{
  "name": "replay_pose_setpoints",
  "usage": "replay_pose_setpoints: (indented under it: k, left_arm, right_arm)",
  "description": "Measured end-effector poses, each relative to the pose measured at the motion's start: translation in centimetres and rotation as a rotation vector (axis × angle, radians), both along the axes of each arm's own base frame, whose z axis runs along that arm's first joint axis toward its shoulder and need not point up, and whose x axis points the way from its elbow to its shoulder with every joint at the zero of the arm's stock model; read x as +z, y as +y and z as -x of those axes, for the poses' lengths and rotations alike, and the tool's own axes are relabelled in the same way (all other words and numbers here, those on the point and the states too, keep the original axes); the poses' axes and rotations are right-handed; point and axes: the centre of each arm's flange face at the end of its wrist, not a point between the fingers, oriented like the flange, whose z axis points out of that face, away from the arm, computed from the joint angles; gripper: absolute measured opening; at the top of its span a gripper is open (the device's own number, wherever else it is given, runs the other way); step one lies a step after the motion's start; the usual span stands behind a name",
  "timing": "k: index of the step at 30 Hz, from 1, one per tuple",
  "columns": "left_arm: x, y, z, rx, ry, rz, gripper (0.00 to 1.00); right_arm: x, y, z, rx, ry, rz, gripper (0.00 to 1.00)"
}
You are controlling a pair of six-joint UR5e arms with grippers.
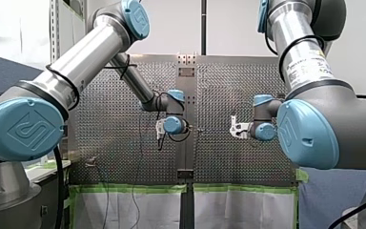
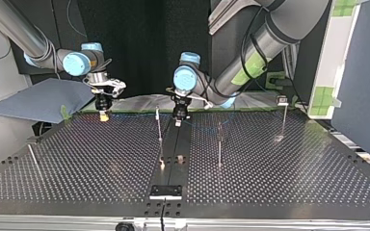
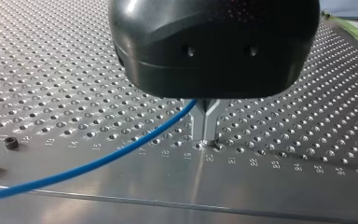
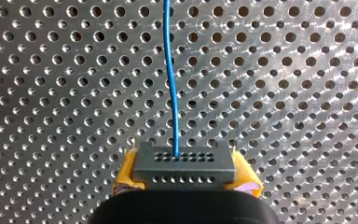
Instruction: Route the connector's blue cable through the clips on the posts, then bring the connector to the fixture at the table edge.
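— Right wrist first: what have I got?
— My right end effector (image 2: pixel 104 114) is pinching the connector (image 4: pixel 185 163) between its yellow pads (image 4: pixel 127 173). The blue cable (image 4: pixel 170 79) leaves it straight ahead, low over the bench (image 4: pixel 284 70).
— And the other end?
— My left end effector (image 3: pixel 206 133) has its tips pressed together, almost on the bench, with the cable caught just above them. So the cable's long axis runs between my two arms.
— Posts?
— Further out. The nearest post (image 2: pixel 159 127) stands between the two, closer to my left, so I'd let the left lead. The fixture (image 2: pixel 165 191) sits at the far edge, well apart.
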Motion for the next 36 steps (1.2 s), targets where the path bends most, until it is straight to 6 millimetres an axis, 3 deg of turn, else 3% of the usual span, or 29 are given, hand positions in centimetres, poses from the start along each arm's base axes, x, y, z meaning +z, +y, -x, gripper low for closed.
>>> replay_pose_setpoints:
  k: [3, 4, 5, 10, 11, 21, 28, 36]
  left_arm:
    - [-0.1, 0.0, 0.1, -0.001, 0.005, -0.004, 0.07]
    - [-0.1, -0.1, 0.2, -0.002, 0.007, -0.004, 0.15]
    - [-0.1, -0.1, 0.2, -0.004, 0.009, -0.005, 0.31]
    - [-0.3, -0.4, 0.7, -0.017, 0.028, -0.013, 0.31]
    - [-0.3, -0.4, 0.8, -0.018, 0.03, -0.015, 0.71]
    - [-0.8, -1.8, 2.7, -0.099, 0.081, -0.087, 0.76]
    - [-0.8, -3.6, 4.5, -0.191, 0.101, -0.098, 1.0]
    - [-0.7, -4.9, 5.9, -0.251, 0.11, -0.1, 1.0]
  right_arm:
    - [0.0, 0.0, 0.1, -0.001, 0.0, 0.0, 0.0]
    - [0.0, 0.0, 0.1, -0.001, 0.0, 0.0, 0.0]
    - [0.0, 0.0, 0.1, 0.0, 0.001, 0.0, 0.0]
    - [-0.1, 0.0, 0.1, 0.003, 0.002, -0.001, 0.0]
    - [-0.1, 0.0, 0.0, 0.005, 0.002, -0.002, 0.0]
    - [-0.3, 0.1, -0.1, 0.016, 0.0, -0.006, 0.0]
    - [-0.5, 0.1, -0.1, 0.018, 0.001, -0.014, 0.0]
    - [-0.7, 0.3, 0.0, 0.018, 0.005, -0.022, 0.0]
